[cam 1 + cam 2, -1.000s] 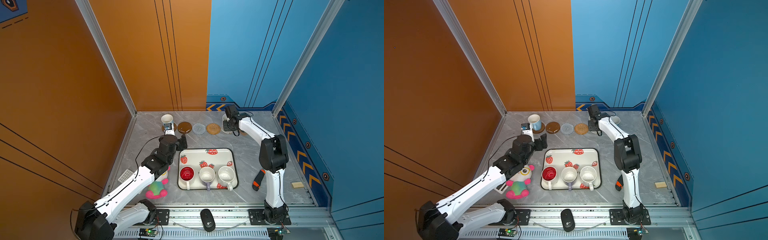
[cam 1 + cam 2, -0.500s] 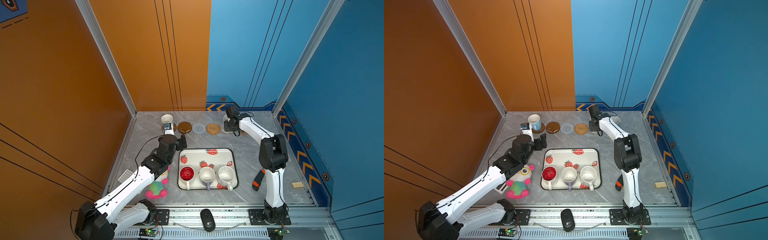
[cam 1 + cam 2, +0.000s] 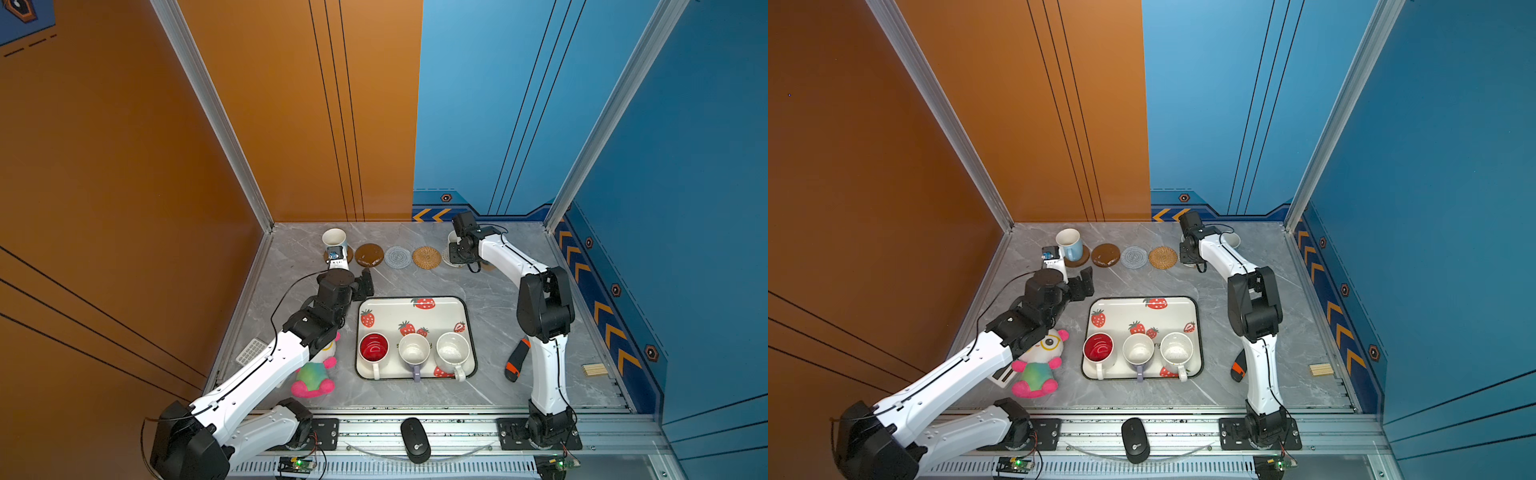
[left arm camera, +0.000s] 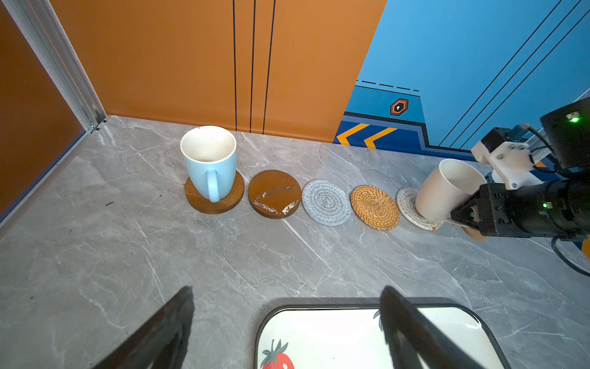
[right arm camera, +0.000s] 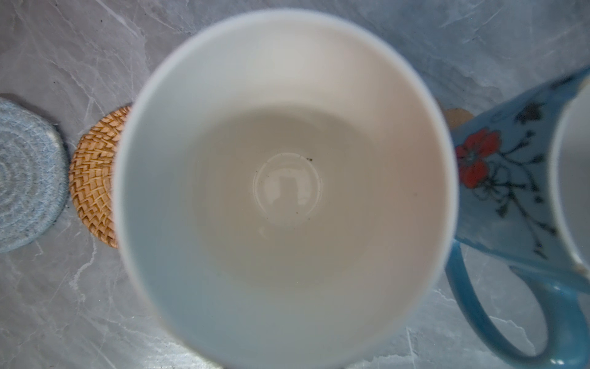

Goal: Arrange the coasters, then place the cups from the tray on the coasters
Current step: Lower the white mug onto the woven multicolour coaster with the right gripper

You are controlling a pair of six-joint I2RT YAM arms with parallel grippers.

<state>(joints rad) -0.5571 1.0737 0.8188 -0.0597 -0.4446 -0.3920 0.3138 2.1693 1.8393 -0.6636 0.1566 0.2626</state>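
Left of the strawberry tray [image 3: 440, 316] a plush toy [image 3: 313, 374] lies partly under the left arm. The left gripper [image 4: 287, 292] hovers just off the tray's far left corner, its fingers [image 4: 169, 326] spread wide around nothing.

On the tray, along its near edge, we see three mugs upright with their handles toward the near rim. From the left they are a red-lined mug [image 3: 373, 348], a lavender mug [image 3: 413, 352] and a speckled white mug [image 3: 452, 352].

Beyond the tray's far edge a row of coasters runs left to right. First, past the far left corner, a brown disc coaster [image 4: 198, 203] carries a light blue mug [image 4: 209, 159], upright with its handle toward the tray. Just beside it come a glossy brown disc [image 4: 274, 193], a grey woven coaster [image 4: 325, 203] and a tan woven coaster [image 4: 375, 207].

Next, past the tray's far right corner, lies a whitish woven coaster [image 4: 407, 199]. There the right gripper [image 4: 464, 214] is pressed together on a plain white mug [image 4: 447, 188]. The mug is tilted, its base low over that coaster. We cannot tell whether it touches, nor which part is pinched.

Further right, the right wrist view shows a blue flowered mug [image 5: 510, 179]. A sliver of a tan coaster [image 5: 459, 115] shows between the two mugs.

Right of the tray a black-and-orange tool [image 3: 515, 360] lies on the table beside the right arm.
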